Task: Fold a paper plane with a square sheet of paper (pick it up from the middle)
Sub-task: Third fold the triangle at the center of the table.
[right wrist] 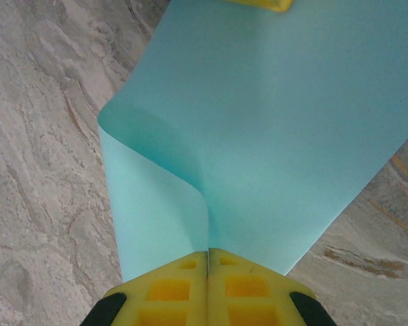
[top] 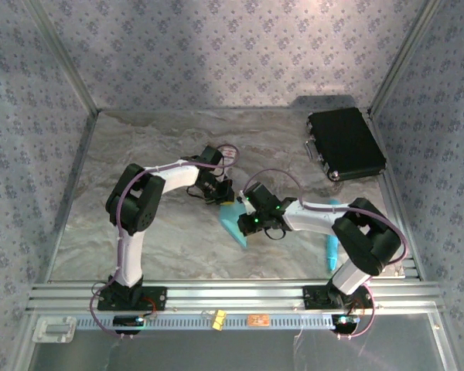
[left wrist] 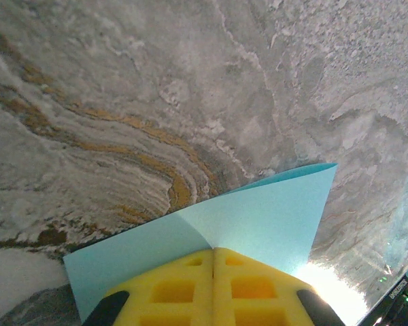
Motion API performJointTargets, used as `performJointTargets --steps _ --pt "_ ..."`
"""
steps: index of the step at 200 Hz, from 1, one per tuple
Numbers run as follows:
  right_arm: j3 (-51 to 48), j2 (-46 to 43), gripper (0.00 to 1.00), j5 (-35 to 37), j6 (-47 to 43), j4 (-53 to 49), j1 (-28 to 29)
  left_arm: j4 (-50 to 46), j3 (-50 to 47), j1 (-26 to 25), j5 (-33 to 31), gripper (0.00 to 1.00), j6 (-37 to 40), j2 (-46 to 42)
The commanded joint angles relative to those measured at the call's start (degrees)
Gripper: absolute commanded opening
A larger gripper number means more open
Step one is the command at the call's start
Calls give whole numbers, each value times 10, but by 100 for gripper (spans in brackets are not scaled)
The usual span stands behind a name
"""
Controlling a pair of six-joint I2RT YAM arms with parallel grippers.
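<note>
The square sheet of paper (top: 233, 222) sat near the middle of the table (top: 162, 147), between the two arms. The left gripper (left wrist: 214, 252) pinched its far end, and the right gripper (right wrist: 208, 252) pinched its near right edge. A case (top: 346, 144) lay in the far right corner. A slim stick (top: 334, 236) lay to the right, apparently partly behind the right arm (top: 356, 232). On the near rail (top: 294, 294), a small clip (top: 216, 318) lay left of a card (top: 257, 319).
</note>
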Motion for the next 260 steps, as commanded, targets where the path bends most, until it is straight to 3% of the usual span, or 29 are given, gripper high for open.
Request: performJointTargets --steps 1,223,260 --pt "6 9 1 9 3 -21 4 -12 -20 -5 -23 6 1 18" --pt "-4 25 0 25 4 -18 3 -12 -16 -4 -26 6 0 15" --pt "-5 33 0 13 3 -1 -4 -19 14 6 -26 10 7 9"
